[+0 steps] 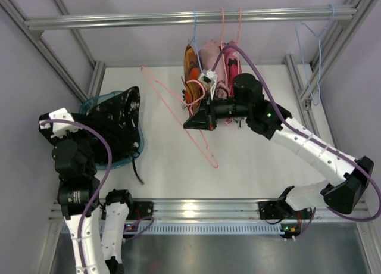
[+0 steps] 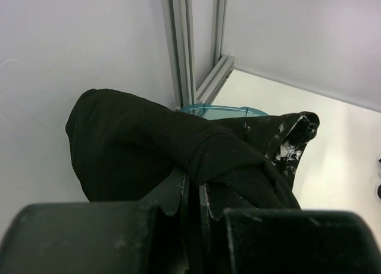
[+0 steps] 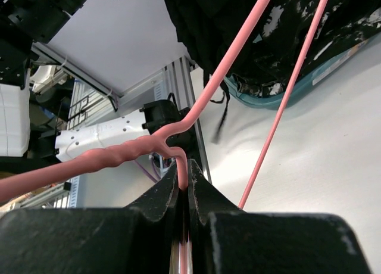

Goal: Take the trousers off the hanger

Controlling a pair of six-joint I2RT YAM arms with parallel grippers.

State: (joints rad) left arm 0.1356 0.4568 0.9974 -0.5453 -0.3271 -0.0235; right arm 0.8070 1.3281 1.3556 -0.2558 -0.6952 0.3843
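The black trousers (image 1: 116, 122) lie heaped on a teal basket (image 1: 95, 101) at the left, and a strap (image 1: 137, 173) trails onto the table. In the left wrist view the plain black pair (image 2: 149, 143) drapes over my left gripper (image 2: 193, 187), which is shut on its cloth. The white-speckled pair (image 2: 292, 143) lies just behind it. My right gripper (image 1: 193, 120) is at mid-table, shut on a bare pink hanger (image 1: 178, 101). The right wrist view shows the wire (image 3: 202, 101) pinched between my right gripper's jaws (image 3: 183, 178), apart from the trousers (image 3: 286, 24).
An orange garment (image 1: 191, 77) and a pink one (image 1: 209, 56) hang on hangers from the top rail (image 1: 119, 19), just behind my right gripper. An empty blue hanger hangs at the right. Frame posts stand at both back corners.
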